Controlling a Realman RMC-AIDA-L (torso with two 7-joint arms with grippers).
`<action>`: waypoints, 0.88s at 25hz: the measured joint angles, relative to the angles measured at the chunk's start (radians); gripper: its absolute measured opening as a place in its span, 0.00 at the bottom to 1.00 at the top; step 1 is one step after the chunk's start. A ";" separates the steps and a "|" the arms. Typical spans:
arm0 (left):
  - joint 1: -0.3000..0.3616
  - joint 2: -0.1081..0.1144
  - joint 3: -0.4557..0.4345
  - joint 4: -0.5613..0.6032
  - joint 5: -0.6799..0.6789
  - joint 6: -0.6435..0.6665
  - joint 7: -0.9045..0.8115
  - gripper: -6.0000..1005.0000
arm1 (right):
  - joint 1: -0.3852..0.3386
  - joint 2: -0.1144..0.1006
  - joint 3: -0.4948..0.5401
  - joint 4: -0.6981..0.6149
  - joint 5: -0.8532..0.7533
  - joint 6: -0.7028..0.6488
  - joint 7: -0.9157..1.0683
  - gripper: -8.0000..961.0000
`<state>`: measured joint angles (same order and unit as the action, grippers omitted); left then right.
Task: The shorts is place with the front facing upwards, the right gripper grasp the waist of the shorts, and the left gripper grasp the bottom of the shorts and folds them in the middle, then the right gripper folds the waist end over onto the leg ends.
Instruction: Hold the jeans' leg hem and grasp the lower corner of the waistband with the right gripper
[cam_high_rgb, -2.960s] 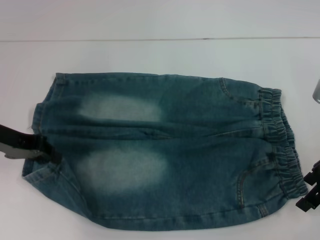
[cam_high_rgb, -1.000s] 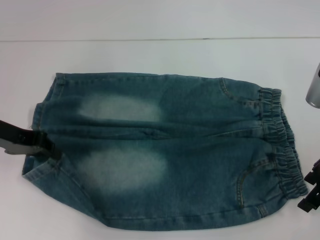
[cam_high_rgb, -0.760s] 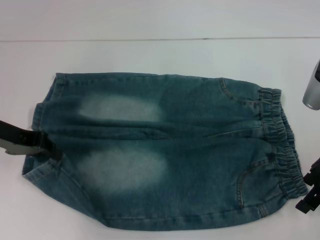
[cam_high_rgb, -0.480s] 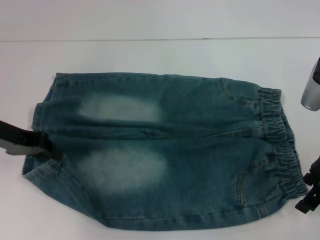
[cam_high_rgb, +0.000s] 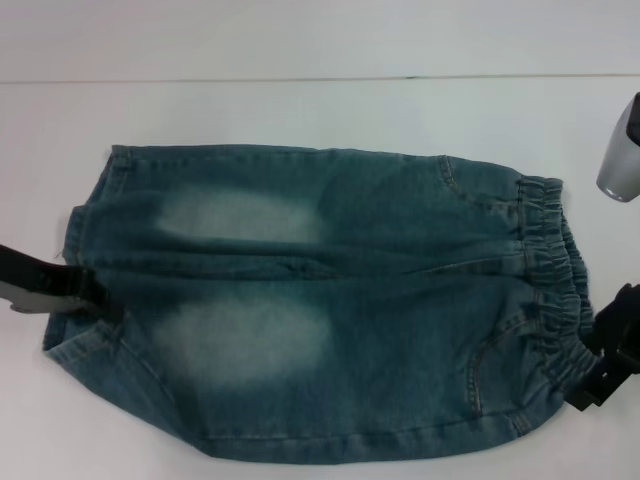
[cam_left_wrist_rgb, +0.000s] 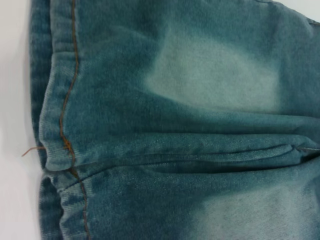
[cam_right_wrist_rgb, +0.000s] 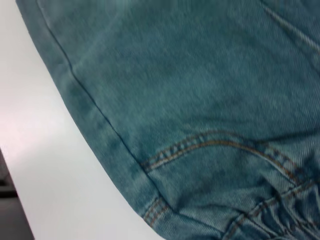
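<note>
- The shorts lie flat on the white table, front side up, with two pale faded patches on the front
- The gathered waist points to the robot's right side, and the bottom of the shorts points to its left side
- The left tool is at the leg ends, at the nearer leg's hem; its black tip lies on the denim there
- In the head view only this dark tip and a piece of the arm can be seen, but the left tool is nearly closed and holding the cloth
- The left wrist view shows the hem with its brown stitching and a loose thread at the edge, and two pale patches further in
- The right tool is touching the nearer corner of the waist, at the edge of the picture
- Its prongs are partly cut off there, so I cannot tell how it stands
- The right wrist view shows the side seam of the shorts beside the table, the curved pocket stitching and some gathers of the waist
</note>
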<state>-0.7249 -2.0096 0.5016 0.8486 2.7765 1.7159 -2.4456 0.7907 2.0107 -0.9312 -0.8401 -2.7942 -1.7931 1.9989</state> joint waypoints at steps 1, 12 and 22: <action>0.000 0.000 0.000 -0.003 0.000 -0.002 0.001 0.04 | 0.000 -0.002 0.002 0.000 0.016 -0.002 -0.003 0.96; -0.004 0.005 -0.003 -0.022 0.000 -0.010 0.008 0.04 | -0.001 -0.001 0.006 0.005 0.031 -0.027 -0.048 0.94; -0.008 0.006 0.000 -0.022 0.000 -0.010 0.008 0.04 | -0.003 0.002 0.022 -0.002 0.031 -0.023 -0.070 0.53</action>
<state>-0.7327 -2.0031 0.5011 0.8268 2.7765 1.7057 -2.4374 0.7872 2.0126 -0.9090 -0.8416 -2.7628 -1.8156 1.9285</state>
